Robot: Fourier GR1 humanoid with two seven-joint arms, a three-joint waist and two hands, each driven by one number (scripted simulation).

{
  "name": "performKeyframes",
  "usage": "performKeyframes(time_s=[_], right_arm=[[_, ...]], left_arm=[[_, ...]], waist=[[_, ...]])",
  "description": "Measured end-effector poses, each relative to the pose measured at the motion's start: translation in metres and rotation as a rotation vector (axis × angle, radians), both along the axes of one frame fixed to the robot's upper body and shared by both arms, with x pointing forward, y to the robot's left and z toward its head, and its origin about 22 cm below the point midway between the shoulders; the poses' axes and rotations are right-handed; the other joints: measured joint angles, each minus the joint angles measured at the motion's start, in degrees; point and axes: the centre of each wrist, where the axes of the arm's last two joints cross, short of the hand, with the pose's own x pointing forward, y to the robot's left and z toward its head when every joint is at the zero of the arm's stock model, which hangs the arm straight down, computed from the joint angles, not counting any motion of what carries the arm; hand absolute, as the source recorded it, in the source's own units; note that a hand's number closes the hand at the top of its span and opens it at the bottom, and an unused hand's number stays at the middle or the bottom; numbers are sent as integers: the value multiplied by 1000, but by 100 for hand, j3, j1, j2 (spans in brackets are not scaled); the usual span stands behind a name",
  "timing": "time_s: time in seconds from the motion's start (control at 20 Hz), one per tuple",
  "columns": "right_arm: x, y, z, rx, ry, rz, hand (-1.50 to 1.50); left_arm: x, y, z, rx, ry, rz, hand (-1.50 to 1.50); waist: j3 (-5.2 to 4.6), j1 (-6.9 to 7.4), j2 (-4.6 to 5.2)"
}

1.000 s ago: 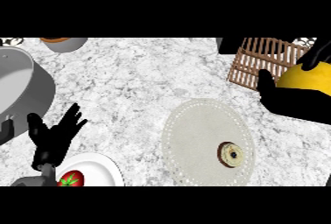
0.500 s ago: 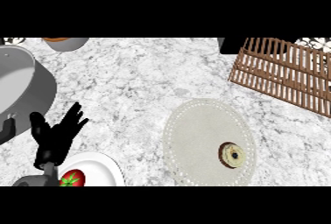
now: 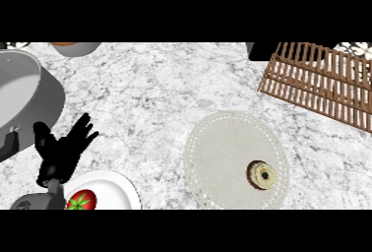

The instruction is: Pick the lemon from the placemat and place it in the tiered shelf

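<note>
The round beige placemat (image 3: 222, 147) lies right of centre, and only a small brown-rimmed ring-shaped item (image 3: 262, 174) sits on it. No lemon shows anywhere in the head view. The wooden slatted tiered shelf (image 3: 320, 78) stands at the upper right; I cannot see what is inside it. At the lower left my left hand (image 3: 62, 152) rests open with its fingers up. My right hand is out of view.
A large grey pot (image 3: 22, 93) fills the left edge. Below my left hand is a white plate (image 3: 112, 184) holding a red fruit with a green top (image 3: 81, 201). A bowl (image 3: 73, 47) is cut off at the top left.
One second ago my right hand held the yellow lemon over the shelf at the right edge. Hand and lemon have since left the view. The left hand has not moved.
</note>
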Motion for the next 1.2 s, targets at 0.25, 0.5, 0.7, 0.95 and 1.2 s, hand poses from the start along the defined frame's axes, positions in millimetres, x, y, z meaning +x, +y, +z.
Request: performKeyframes(time_s=[0.25,0.5,0.7,0.95,1.2], right_arm=[[19,-22,-5,-27,68,12,150],[42,-40,-23,-56,93,1,150],[59,-51,-38,-55,88,-11,150],[75,-58,-53,-69,82,-16,150],[82,-65,-55,-73,57,6,150]], left_arm=[[-1,-2,1,-6,-4,-6,0],[-2,-6,2,-7,-12,-3,0],[-1,-7,0,-5,-14,-7,0],[2,2,-1,2,-12,-3,0],[1,-1,-2,-3,-16,-8,0]], waist=[[-5,11,9],[-6,29,17],[-1,45,20],[3,43,17],[3,41,12]])
